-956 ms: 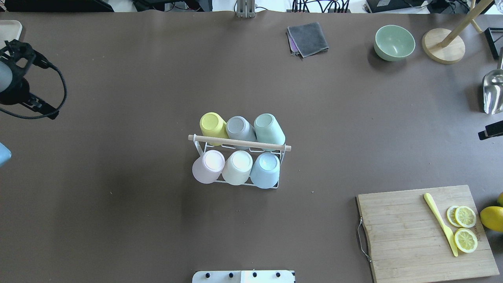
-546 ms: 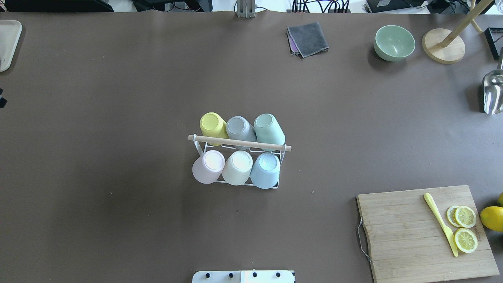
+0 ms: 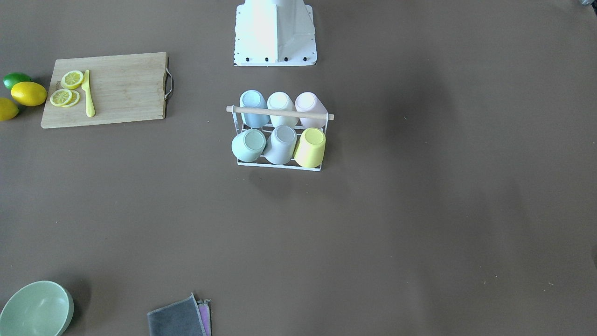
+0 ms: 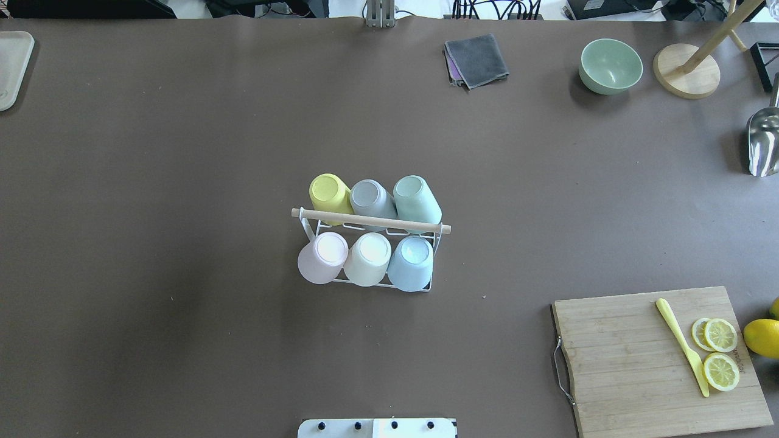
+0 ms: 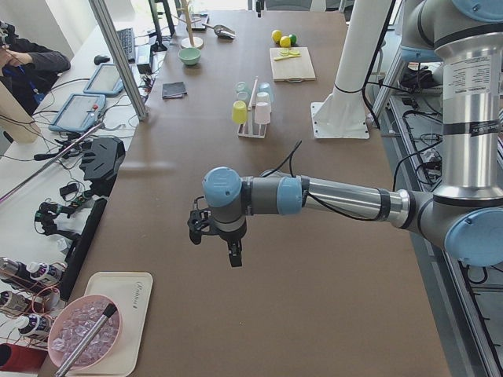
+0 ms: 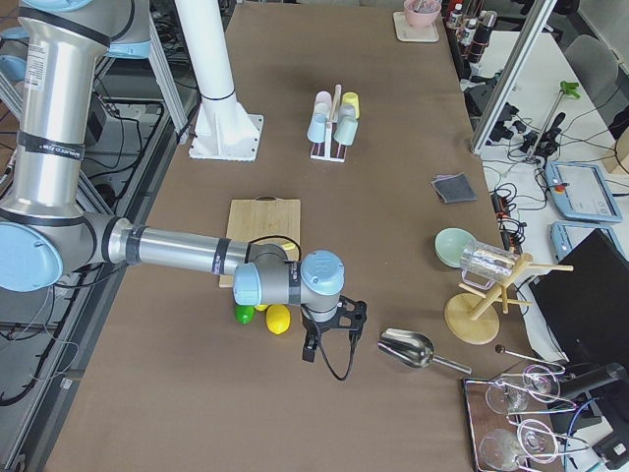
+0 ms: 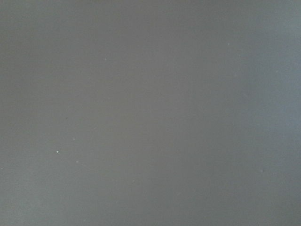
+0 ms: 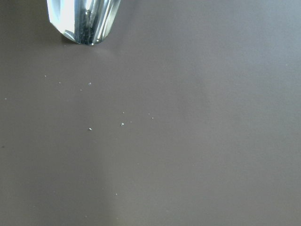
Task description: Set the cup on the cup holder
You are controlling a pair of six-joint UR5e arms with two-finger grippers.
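The cup holder (image 4: 371, 221), a white wire rack with a wooden rod handle, stands mid-table, also in the front view (image 3: 280, 112). Six cups sit upside down on its pegs: yellow (image 4: 328, 191), grey (image 4: 369, 198) and green (image 4: 417, 198) in the far row, pink (image 4: 322, 258), cream (image 4: 368, 258) and blue (image 4: 411, 263) in the near row. My left gripper (image 5: 228, 250) shows only in the left side view, far from the rack. My right gripper (image 6: 316, 346) shows in the right side view, near the lemons, and at the top edge of the left side view. Both are open.
A cutting board (image 4: 639, 365) with lemon slices and a yellow knife (image 4: 681, 356) lies front right. A green bowl (image 4: 610, 66), grey cloth (image 4: 476, 59), wooden stand base (image 4: 686, 70) and metal scoop (image 4: 762, 143) are at the back right. A tray (image 4: 12, 67) is far left.
The left arm's gripper has withdrawn out of the overhead view at the left edge. A dark part at the right edge has also gone. The rack and cups have not moved.
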